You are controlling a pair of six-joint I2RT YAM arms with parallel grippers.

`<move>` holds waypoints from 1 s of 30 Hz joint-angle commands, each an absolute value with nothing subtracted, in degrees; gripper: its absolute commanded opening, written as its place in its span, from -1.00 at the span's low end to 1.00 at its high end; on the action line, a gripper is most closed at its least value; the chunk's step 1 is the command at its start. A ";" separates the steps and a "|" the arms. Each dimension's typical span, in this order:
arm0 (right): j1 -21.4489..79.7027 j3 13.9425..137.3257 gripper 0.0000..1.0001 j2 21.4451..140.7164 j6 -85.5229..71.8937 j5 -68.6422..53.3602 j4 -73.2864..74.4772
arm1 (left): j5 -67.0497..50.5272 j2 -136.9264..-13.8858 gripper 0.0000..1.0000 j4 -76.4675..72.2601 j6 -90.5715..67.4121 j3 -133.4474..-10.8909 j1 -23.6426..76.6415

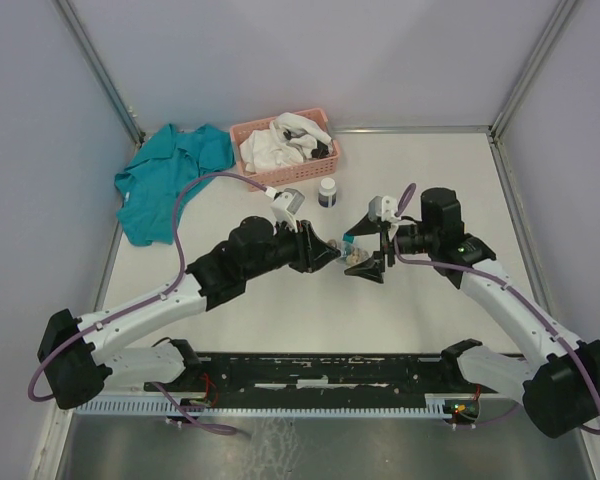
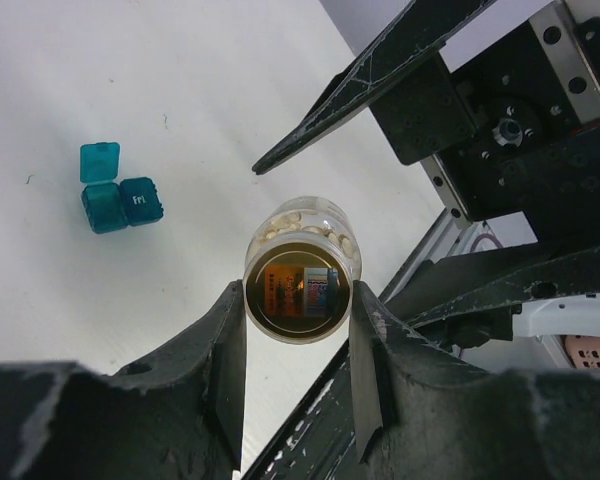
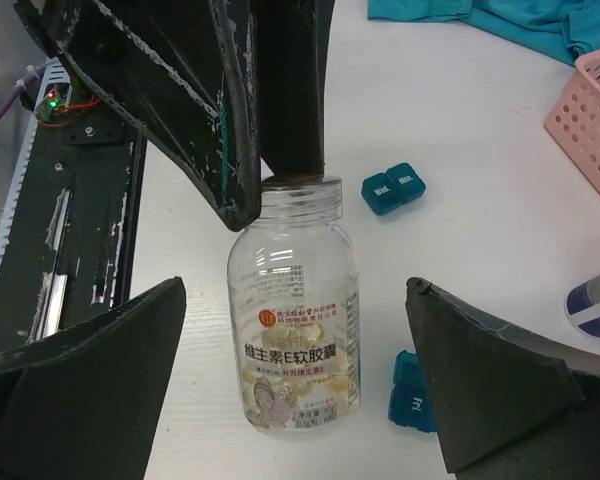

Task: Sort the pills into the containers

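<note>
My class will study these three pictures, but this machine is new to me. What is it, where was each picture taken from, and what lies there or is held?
These are two robot arms bolted at the near edge of a table, each ending in a two-finger gripper. One picture looks down from above and behind them; the other two come from cameras on the wrists. The left gripper is clamped on a clear pill bottle. The right gripper is open, one finger either side of that bottle, touching nothing. On the table lie small teal pill boxes, a white bottle, a pink basket of white cloths and a teal shirt.
</note>
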State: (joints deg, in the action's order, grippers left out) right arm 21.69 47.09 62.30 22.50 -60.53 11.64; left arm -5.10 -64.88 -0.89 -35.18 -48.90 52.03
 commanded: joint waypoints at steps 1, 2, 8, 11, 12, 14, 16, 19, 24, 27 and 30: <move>22.81 46.24 0.98 62.18 18.47 -58.05 4.75 | -3.84 -63.71 -0.95 -8.32 -39.39 -48.39 52.97; 22.85 46.19 0.96 62.14 18.37 -58.11 4.56 | -3.94 -63.78 -0.95 -8.58 -39.58 -48.42 53.05; 23.42 46.10 0.85 62.30 18.25 -58.46 4.33 | -3.78 -63.91 -0.95 -9.61 -40.33 -48.40 53.35; 23.75 46.42 0.80 62.74 19.24 -58.02 5.32 | -3.76 -64.00 -0.95 -9.76 -40.43 -48.57 53.48; 23.96 46.53 0.78 62.90 19.51 -57.80 5.66 | -3.72 -64.02 -0.95 -9.71 -40.50 -48.68 53.44; 24.28 46.69 0.76 63.09 19.79 -57.60 6.09 | -3.93 -64.00 -0.95 -9.76 -40.52 -48.77 53.50; 24.47 46.75 0.72 63.17 19.93 -57.38 6.30 | -3.95 -63.92 -0.95 -9.76 -40.59 -48.77 53.52; 24.81 46.99 0.69 63.48 20.39 -57.26 6.88 | -3.95 -63.68 -0.95 -9.73 -40.61 -48.78 53.52; 25.15 47.32 0.61 63.53 20.72 -56.94 7.41 | -3.87 -63.55 -0.95 -9.62 -40.60 -48.84 53.61; 25.26 47.54 0.57 63.54 20.99 -56.87 7.87 | -3.74 -63.50 -0.95 -9.58 -40.55 -48.78 53.57; 25.29 47.63 0.51 63.51 21.05 -56.84 7.99 | -3.78 -63.54 -0.95 -9.58 -40.61 -48.78 53.55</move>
